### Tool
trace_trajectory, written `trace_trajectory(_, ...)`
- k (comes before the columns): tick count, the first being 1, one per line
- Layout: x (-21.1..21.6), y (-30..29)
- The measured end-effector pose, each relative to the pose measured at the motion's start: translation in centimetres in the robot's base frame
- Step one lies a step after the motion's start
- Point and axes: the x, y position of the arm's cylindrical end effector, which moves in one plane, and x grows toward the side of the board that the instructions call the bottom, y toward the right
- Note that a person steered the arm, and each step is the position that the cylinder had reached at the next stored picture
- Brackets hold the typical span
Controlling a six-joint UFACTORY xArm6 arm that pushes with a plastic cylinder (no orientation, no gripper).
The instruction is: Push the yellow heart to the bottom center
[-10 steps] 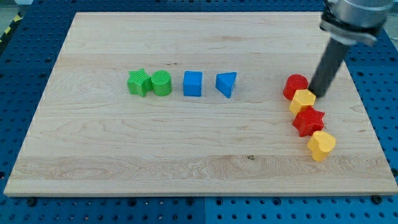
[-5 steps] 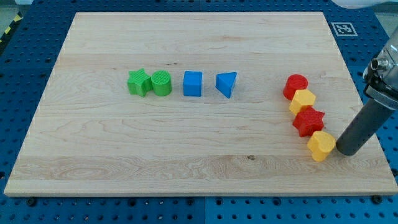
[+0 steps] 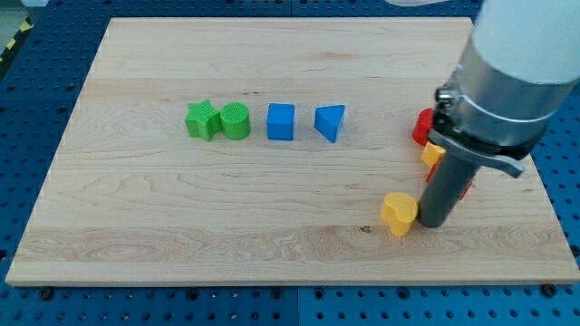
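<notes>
While touching the yellow heart (image 3: 398, 213), my tip (image 3: 430, 223) sits lower right of centre.
No pincer here: the bare rod grips nothing.

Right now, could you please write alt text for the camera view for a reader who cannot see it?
My tip touches the right side of the yellow heart block on the wooden board, right of bottom centre. The arm partly hides a red block and a yellow block. A green star, green cylinder, blue cube and blue triangle form a row.

yellow heart (image 3: 399, 213) | green star (image 3: 201, 119) | blue cube (image 3: 281, 121) | pale wood board (image 3: 227, 208)
</notes>
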Motion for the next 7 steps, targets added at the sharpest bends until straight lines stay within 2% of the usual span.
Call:
trace_trajectory(5, 0.0, -9.1)
trace_trajectory(6, 0.0, -9.2)
trace_trajectory(7, 0.0, -4.0)
